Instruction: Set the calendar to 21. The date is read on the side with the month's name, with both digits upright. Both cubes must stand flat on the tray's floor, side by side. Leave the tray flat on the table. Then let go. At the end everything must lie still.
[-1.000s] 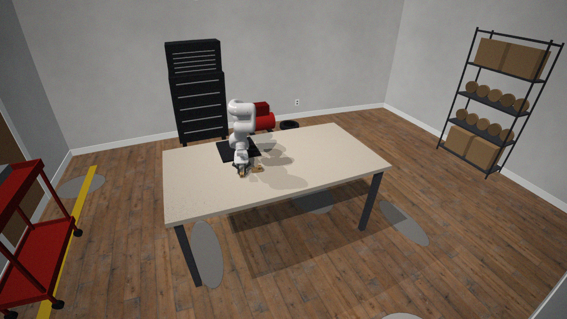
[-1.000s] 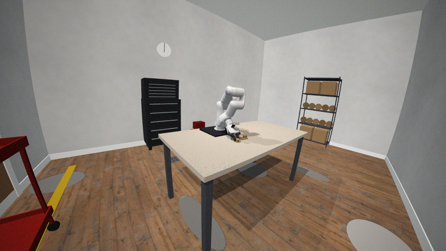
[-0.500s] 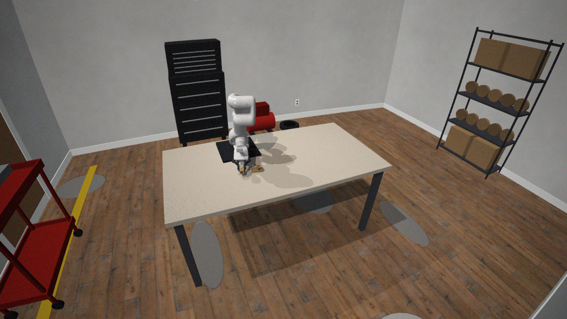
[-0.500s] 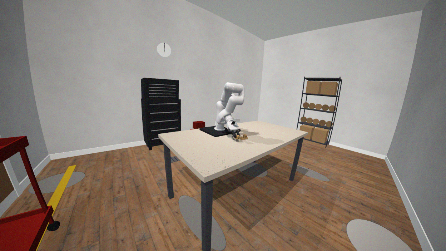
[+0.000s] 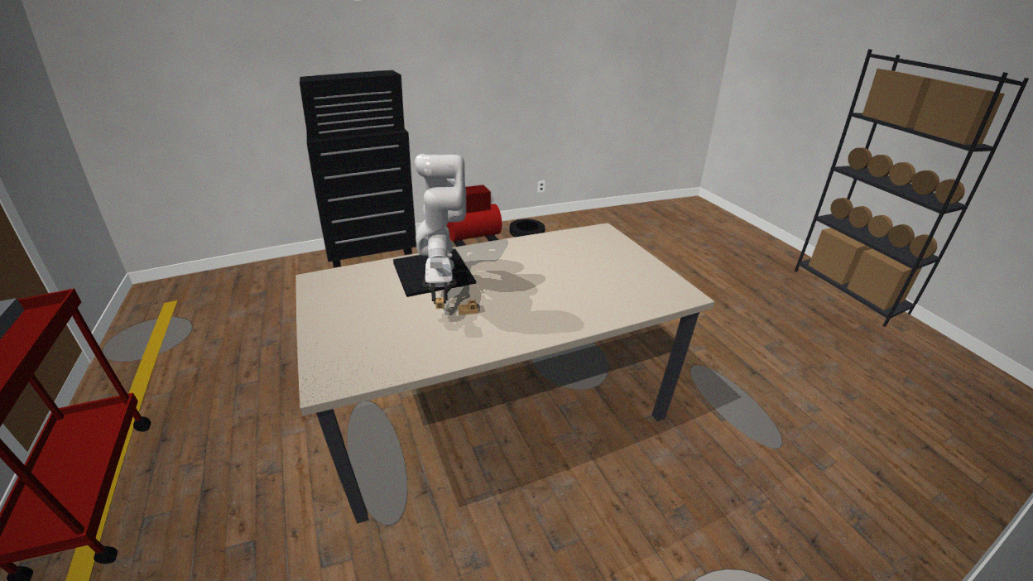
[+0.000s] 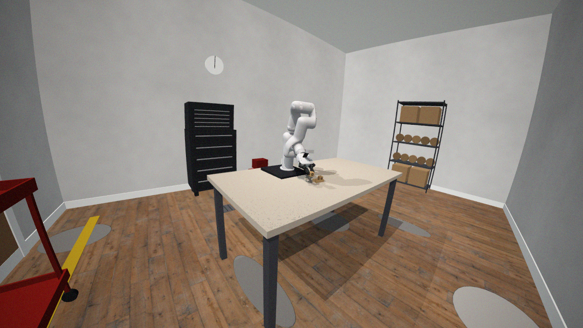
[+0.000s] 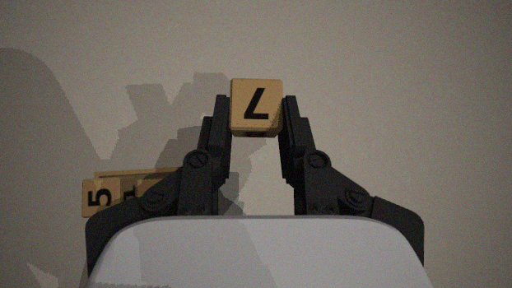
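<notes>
Wrist view: at lower left sits the calendar tray (image 7: 136, 173) (image 5: 463, 310) (image 6: 316, 180), partly hidden by the gripper (image 7: 255, 113) (image 5: 439, 295) (image 6: 310, 170), with a numbered cube (image 7: 100, 198) (image 5: 473, 305) (image 6: 320, 177) showing a sideways 5 and, partly covered, a 1. Right of it, at upper centre, the fingers are clamped on the second cube (image 7: 256, 103) (image 5: 439, 303) (image 6: 311, 174), its 7 upside down in the frame. In the top view, a red cart (image 5: 68, 469) (image 6: 28, 303) stands far left, the held cube is near centre, just left of the tray on the table (image 5: 578, 289) (image 6: 260, 196), and a shelf rack (image 5: 896, 190) (image 6: 415, 144) stands at right.
</notes>
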You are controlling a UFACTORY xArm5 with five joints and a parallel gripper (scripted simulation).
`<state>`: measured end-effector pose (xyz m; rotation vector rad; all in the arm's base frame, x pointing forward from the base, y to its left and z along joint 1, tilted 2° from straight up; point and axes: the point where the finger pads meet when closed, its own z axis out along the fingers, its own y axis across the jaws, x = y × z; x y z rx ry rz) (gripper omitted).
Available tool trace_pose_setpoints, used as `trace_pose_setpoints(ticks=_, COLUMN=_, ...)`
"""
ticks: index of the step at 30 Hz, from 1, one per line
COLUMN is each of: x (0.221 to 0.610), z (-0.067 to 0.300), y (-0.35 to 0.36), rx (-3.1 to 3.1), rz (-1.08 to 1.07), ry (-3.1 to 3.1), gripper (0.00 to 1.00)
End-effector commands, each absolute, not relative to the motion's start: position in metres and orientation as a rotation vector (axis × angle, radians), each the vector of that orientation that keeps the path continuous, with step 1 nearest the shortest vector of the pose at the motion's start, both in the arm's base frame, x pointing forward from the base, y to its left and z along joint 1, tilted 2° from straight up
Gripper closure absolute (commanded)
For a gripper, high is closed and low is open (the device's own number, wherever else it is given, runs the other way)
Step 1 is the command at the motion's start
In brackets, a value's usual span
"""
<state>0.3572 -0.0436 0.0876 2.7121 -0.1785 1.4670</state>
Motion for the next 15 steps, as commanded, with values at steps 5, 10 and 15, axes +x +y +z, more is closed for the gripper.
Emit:
trace_pose_setpoints(ticks=5, x=0.3574, z=0.0893, y=-0.0436, rx=2.713, rz=1.465, ry=-0.179, gripper=0.73)
trace_pose_setpoints(ticks=10, x=0.3575, z=0.0893, y=-0.0436, rx=2.713, rz=1.465, ry=-0.179, gripper=0.73)
trace_pose_setpoints(ticks=15, x=0.359, z=0.0894, y=-0.0437, rx=2.734, rz=1.429, ry=-0.18, gripper=0.73)
